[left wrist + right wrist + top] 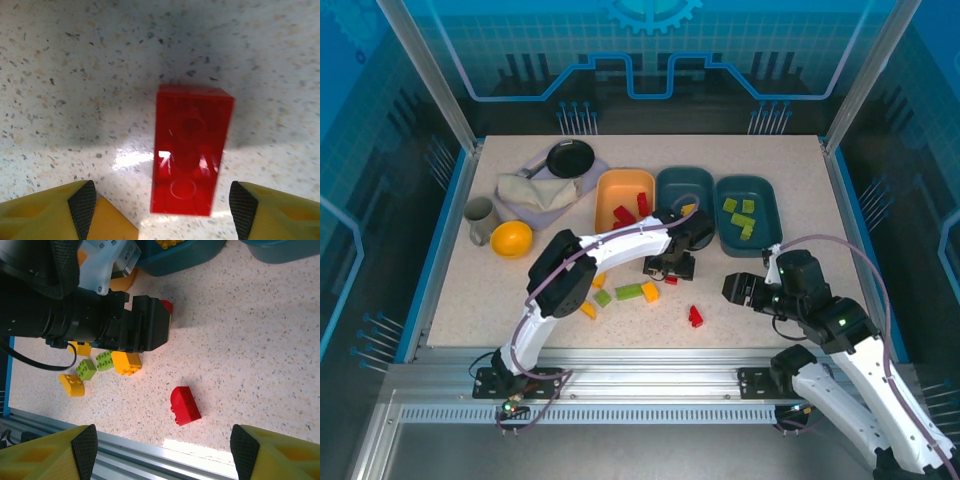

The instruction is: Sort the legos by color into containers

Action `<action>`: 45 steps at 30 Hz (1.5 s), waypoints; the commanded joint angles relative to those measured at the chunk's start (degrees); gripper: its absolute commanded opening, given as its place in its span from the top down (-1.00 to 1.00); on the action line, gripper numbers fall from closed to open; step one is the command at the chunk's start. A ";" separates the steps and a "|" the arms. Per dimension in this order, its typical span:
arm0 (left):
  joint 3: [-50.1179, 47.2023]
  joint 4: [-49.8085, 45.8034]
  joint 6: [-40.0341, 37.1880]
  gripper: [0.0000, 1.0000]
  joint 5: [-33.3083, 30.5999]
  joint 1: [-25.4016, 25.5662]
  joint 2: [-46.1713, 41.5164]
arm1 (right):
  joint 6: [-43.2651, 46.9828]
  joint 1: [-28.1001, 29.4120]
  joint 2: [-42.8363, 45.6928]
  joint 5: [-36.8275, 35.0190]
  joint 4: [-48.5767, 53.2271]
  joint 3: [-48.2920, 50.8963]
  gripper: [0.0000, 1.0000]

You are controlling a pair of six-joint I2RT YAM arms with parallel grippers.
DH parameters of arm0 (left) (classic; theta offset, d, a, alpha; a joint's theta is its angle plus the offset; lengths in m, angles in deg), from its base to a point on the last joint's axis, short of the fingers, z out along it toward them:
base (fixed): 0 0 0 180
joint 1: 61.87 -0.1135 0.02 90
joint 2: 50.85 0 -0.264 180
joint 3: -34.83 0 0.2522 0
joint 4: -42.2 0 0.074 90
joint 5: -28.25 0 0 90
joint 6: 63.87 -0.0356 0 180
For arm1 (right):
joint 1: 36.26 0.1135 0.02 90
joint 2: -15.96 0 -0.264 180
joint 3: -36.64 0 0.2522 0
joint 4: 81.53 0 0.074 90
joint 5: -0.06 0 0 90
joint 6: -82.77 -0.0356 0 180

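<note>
A red brick lies flat on the table between the fingers of my open left gripper, not touching them; from above that gripper hovers over it in front of the trays. A red rounded brick lies apart, ahead of my open, empty right gripper. Yellow and green bricks are scattered left of centre. The orange tray holds red bricks. One teal tray holds a yellow brick, the other teal tray green ones.
A black pan, a crumpled cloth, a grey cup and a round yellow bowl stand at the back left. The metal rail of the table's front edge runs just below the right gripper.
</note>
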 commanded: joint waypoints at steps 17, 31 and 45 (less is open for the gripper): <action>3.88 -1.62 -2.11 0.36 -4.43 0.08 0.62 | 0.24 0.56 -0.20 0.84 4.15 -1.15 -0.46; 2.28 0.11 1.11 0.37 4.15 -19.78 -13.64 | 5.65 4.77 -14.37 4.73 -8.88 -7.03 -0.45; 28.49 -1.08 4.59 0.35 11.93 -31.41 12.15 | 3.54 7.86 -26.77 2.27 -13.70 -14.35 -0.45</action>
